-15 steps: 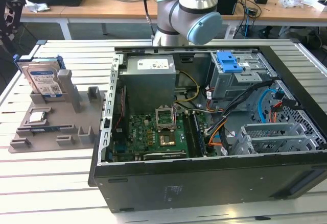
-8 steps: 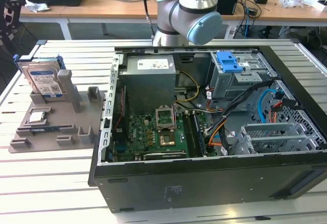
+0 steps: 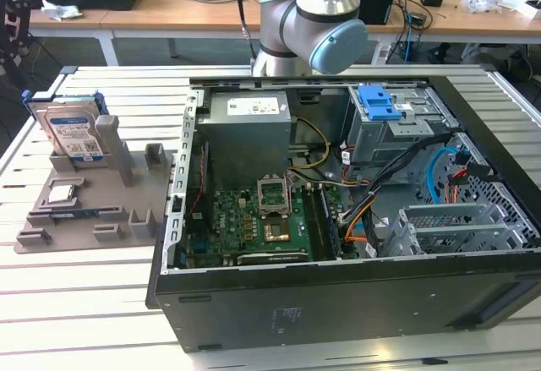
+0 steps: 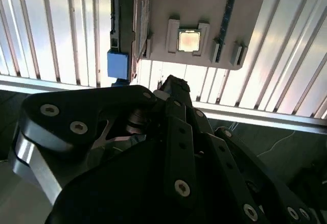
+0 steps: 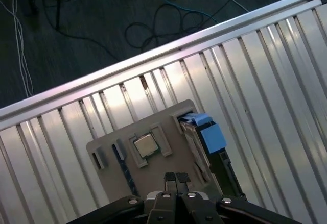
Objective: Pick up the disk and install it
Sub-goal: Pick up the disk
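Observation:
The disk (image 3: 73, 131) stands on edge in a slot of the grey holder tray (image 3: 127, 187) at the exterior view's left. It is silver with a white-and-blue label and a blue frame. In the first wrist view the disk (image 5: 204, 141) shows edge-on beside the tray (image 5: 110, 141), well below my gripper (image 5: 176, 178). The two fingertips (image 5: 170, 179) are pressed together with nothing between them, so the gripper is shut. The second wrist view has the disk (image 4: 121, 27) edge-on beyond the black gripper body (image 4: 153, 152).
A small square silver chip (image 3: 62, 193) lies on the tray. The open computer case (image 3: 338, 303) fills the slatted table's (image 3: 84, 320) middle and right, with a blue bracket (image 3: 378, 100) in its drive bay. The arm's elbow (image 3: 313, 16) rises behind the case. Dark floor with cables (image 5: 168, 15) lies past the table edge.

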{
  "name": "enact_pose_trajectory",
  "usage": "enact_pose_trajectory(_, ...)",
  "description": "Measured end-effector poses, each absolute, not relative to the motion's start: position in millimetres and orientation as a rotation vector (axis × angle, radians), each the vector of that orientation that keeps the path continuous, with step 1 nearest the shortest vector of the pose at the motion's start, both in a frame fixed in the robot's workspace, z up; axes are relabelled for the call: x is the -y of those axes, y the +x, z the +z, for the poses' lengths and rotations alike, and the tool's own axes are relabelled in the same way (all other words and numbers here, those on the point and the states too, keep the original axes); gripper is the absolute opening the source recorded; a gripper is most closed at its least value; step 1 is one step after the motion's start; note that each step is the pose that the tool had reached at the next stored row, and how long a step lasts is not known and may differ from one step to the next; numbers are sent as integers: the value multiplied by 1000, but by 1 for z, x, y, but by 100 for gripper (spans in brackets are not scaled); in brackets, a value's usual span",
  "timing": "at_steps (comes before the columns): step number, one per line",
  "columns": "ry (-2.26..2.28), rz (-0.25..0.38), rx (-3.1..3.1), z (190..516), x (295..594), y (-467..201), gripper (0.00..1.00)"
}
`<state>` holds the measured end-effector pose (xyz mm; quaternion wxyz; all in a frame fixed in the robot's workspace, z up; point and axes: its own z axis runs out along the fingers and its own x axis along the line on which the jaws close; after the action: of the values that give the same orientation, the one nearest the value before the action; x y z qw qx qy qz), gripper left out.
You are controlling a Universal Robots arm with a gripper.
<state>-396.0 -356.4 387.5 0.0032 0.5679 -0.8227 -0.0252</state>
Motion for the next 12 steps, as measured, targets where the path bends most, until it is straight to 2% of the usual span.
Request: enact_pose_trajectory(12,2000,-78,2407,388,356,-396,11)
